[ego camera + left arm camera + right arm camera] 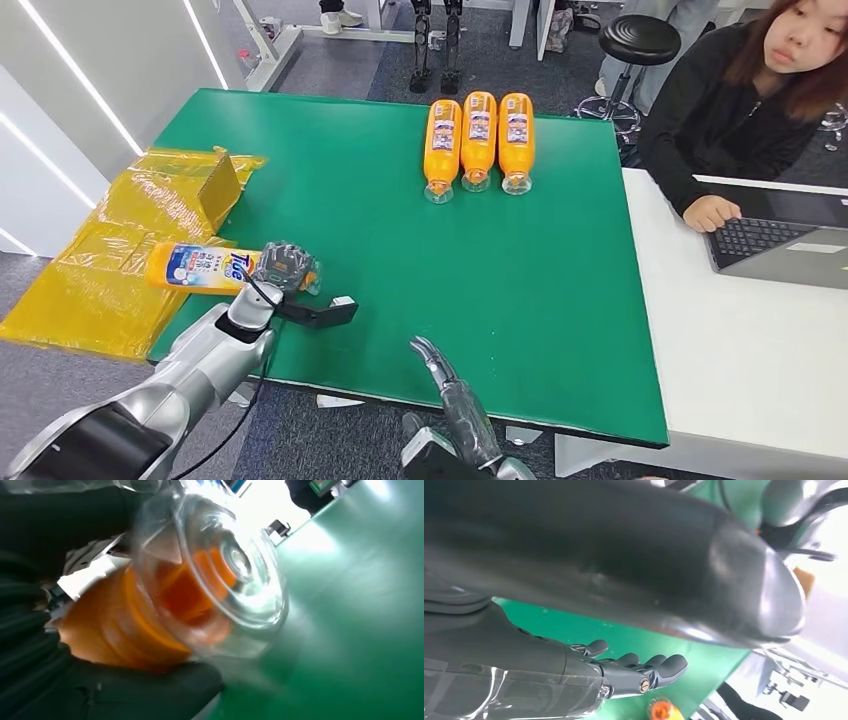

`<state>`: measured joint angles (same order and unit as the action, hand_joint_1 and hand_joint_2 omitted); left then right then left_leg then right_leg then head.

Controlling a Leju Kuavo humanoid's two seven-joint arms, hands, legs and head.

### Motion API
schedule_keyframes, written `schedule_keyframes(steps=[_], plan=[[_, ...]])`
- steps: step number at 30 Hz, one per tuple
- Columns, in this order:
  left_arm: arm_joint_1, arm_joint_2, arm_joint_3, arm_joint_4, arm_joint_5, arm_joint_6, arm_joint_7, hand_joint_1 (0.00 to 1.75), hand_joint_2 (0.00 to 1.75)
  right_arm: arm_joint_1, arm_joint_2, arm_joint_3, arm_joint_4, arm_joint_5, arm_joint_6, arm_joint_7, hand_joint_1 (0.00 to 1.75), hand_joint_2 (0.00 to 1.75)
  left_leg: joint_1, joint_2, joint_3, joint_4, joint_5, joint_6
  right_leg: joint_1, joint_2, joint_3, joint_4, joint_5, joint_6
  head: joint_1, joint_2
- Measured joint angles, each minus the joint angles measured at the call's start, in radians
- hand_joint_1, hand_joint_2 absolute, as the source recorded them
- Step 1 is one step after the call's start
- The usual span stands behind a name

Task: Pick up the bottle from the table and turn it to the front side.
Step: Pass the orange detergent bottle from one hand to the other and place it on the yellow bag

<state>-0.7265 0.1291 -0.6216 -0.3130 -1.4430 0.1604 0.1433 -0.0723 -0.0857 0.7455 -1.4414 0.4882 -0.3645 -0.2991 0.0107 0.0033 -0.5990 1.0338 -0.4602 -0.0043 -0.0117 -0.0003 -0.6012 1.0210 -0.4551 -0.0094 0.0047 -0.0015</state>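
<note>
An orange bottle [205, 268] with a white and blue label lies on its side at the left edge of the green table [560, 300], partly over the yellow wrapping. My left hand [283, 270] is at its neck end. In the left wrist view the bottle's clear cap and orange neck [200, 590] sit close up, with dark fingers [135, 690] open on either side of them. My right hand [445, 385] hangs at the table's near edge with its fingers stretched out and nothing in it. In the right wrist view the right hand [644, 672] is spread over the green surface.
Three more orange bottles [478, 140] lie side by side at the far middle of the table. Yellow plastic wrapping [110, 250] spreads over the left side. At a white desk [740, 340] to the right a person [730, 110] sits typing on a laptop [780, 240].
</note>
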Motion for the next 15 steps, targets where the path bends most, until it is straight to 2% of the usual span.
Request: schedule_keyframes(steps=[3,15], plan=[[-0.009,0.029,-0.001,0.016,0.004,-0.002,0.025,0.0,1.75,0.015,-0.011,-0.002,0.008,-0.019,0.0,0.009,0.0,0.0,0.0,0.002,0.001,0.0,0.0,0.0,0.0,0.001,0.001,0.0,0.0,-0.001,0.0,0.0],[-0.007,0.112,-0.001,0.039,-0.001,0.022,0.079,0.0,1.75,0.047,-0.045,-0.008,0.024,-0.073,0.029,0.008,0.0,0.0,0.0,0.004,0.003,0.0,0.001,-0.002,0.0,0.003,0.001,0.002,0.001,-0.002,0.0,0.0]])
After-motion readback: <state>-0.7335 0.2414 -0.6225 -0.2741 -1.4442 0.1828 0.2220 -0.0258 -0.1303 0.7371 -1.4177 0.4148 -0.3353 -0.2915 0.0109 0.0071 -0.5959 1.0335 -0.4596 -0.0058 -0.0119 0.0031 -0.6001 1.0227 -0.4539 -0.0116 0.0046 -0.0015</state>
